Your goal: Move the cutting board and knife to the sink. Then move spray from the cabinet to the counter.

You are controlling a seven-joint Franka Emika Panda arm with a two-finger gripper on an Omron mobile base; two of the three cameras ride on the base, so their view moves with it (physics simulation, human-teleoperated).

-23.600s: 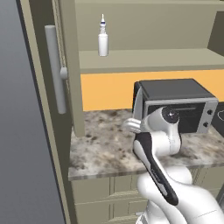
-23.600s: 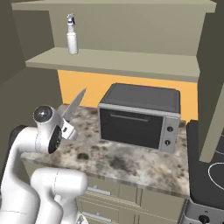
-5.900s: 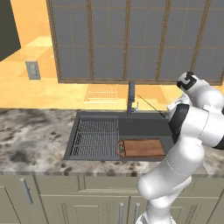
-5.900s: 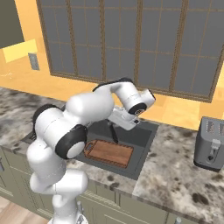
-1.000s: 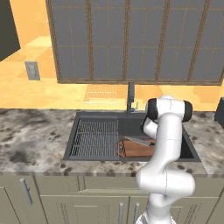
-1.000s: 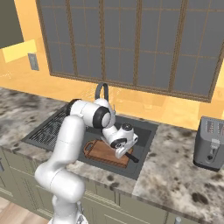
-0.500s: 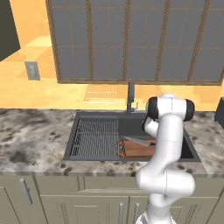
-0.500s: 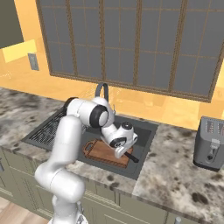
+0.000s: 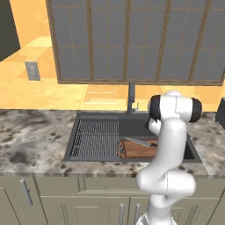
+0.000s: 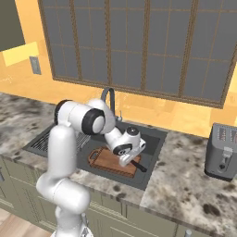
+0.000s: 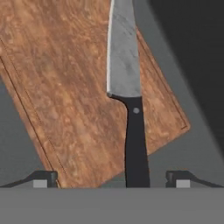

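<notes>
Reddish-brown wood of the cutting board (image 11: 74,87) lies in the sink (image 9: 92,118), and the knife (image 11: 129,100) rests on top of it, black handle toward me. My claw (image 11: 111,178) stands wide, one tip on each side of the handle and touching nothing. I judge the sink half of the job done. Next I need to lift clear of the basin, then have the base drive to the cabinet to fetch the spray for the counter (image 10: 194,185).
</notes>
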